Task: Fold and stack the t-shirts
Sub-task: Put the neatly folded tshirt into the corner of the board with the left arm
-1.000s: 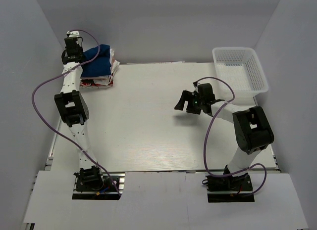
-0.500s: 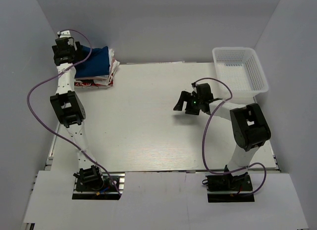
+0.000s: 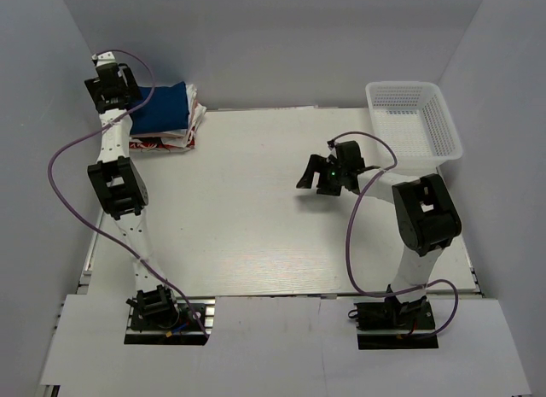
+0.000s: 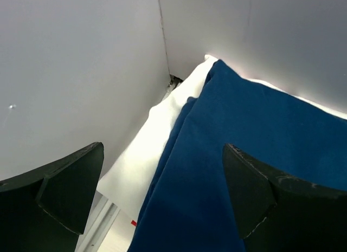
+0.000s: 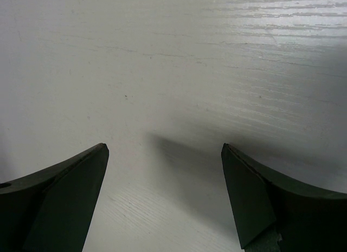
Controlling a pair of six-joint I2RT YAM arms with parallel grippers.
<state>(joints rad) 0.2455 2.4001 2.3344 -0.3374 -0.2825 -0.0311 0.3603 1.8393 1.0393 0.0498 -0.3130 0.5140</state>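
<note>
A folded navy blue t-shirt (image 3: 164, 111) tops a stack at the table's far left corner, over white t-shirts (image 3: 198, 115) and a red-printed one (image 3: 162, 143). In the left wrist view the navy cloth (image 4: 244, 154) fills the lower right, with a white shirt (image 4: 157, 138) beneath it. My left gripper (image 3: 109, 83) hovers at the stack's left end, jaws wide open and empty (image 4: 162, 154). Over bare table right of centre, my right gripper (image 3: 314, 177) is open too, holding nothing (image 5: 165, 149).
A white plastic mesh basket (image 3: 444, 128) stands at the far right corner, just behind the right arm. Grey walls (image 4: 81, 73) close in tightly on the stack's left and rear. Purple cables loop along both arms.
The left gripper opened, let go of the navy t-shirt and drew back to the left. The navy shirt now lies flatter on the stack. The right gripper shifted slightly left.
</note>
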